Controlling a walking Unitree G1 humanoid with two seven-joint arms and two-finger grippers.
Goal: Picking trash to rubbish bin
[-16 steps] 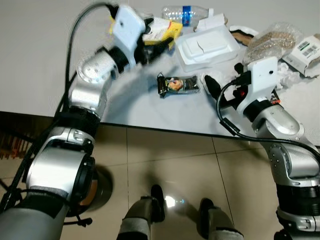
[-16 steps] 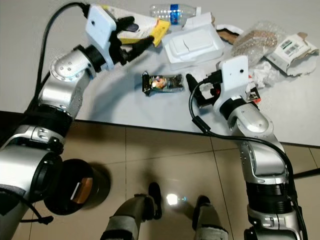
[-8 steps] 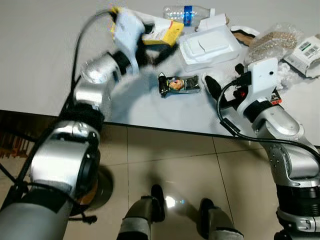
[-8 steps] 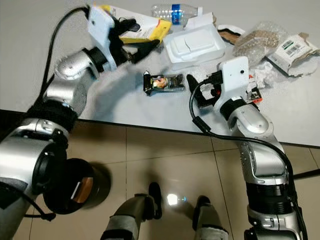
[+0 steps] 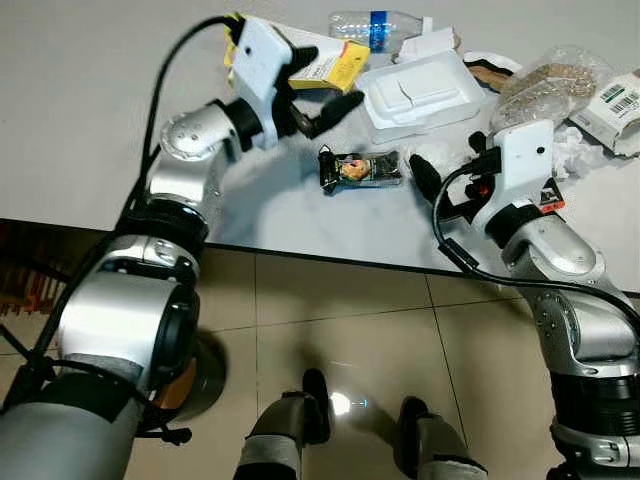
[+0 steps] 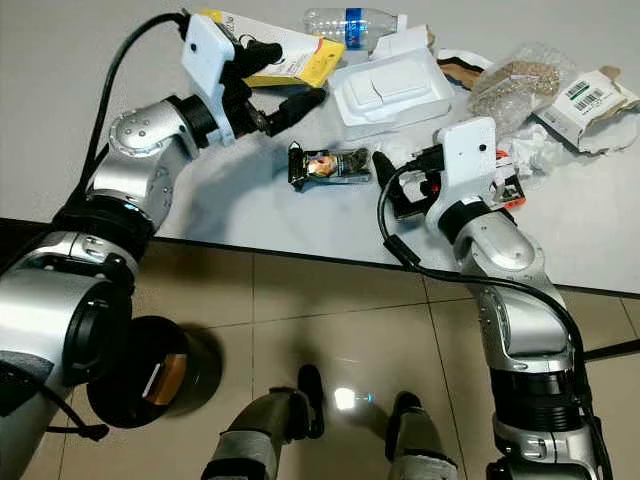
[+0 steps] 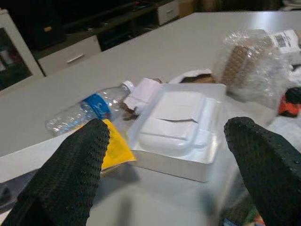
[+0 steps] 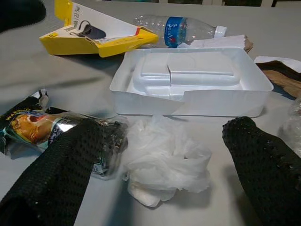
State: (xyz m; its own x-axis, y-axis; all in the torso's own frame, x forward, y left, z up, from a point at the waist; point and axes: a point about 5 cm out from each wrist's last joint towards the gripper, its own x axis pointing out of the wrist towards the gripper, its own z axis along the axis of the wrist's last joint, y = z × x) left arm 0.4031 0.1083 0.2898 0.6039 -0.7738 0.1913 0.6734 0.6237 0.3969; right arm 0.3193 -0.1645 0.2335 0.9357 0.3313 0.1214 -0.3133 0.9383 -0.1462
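Note:
Trash lies on a pale grey table [image 5: 90,120]. A dark snack wrapper [image 5: 360,168] lies between my two arms. My left gripper [image 5: 330,80] hovers open over the edge of a yellow card package [image 5: 335,62], its fingers pointing at a white foam tray [image 5: 415,92]. My right gripper [image 8: 164,136] is open low on the table, and a crumpled white plastic wad [image 8: 164,157] sits between its fingers [image 8: 51,174]. The snack wrapper [image 8: 42,127] lies against one of those fingers. A black rubbish bin [image 6: 150,375] stands on the floor below the table edge on my left.
A clear water bottle [image 5: 375,25] lies behind the tray. A bubble-wrap bag [image 5: 545,85] and a barcoded box [image 5: 615,100] sit at the far right, beside more crumpled paper. Beige floor tiles [image 5: 350,330] and my feet [image 5: 315,395] are below the table edge.
My left gripper has moved a little to the right, from over the yellow package toward the foam tray. The right arm has stayed where it was.

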